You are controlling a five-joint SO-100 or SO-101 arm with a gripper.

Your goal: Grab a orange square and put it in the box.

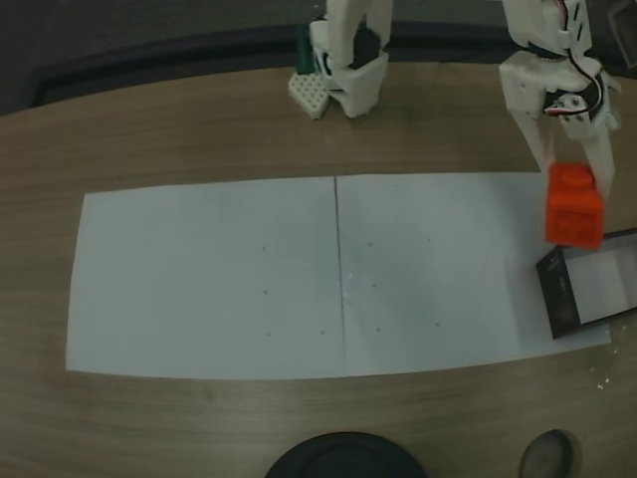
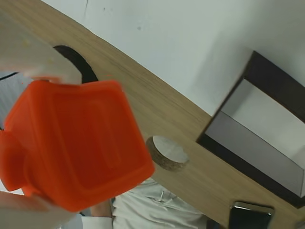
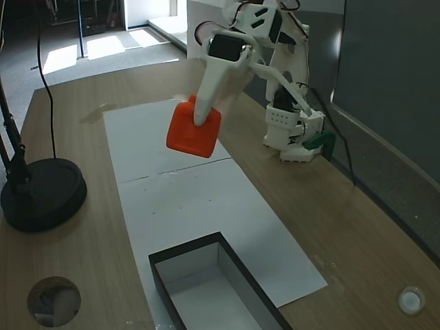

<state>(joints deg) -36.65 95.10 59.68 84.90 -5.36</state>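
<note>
The white gripper (image 3: 201, 120) clamps the orange square (image 3: 193, 130) and holds it in the air above white paper sheets (image 1: 299, 274) on a wood-grain table (image 1: 199, 129). The black-walled, white-floored box (image 3: 213, 292) sits open at the paper's end, apart from the cube. No legible writing shows. A round black lamp base (image 3: 42, 194) stands near the table's edge.

No legible txt, labels, brands or nos. on anything in any view.
</note>
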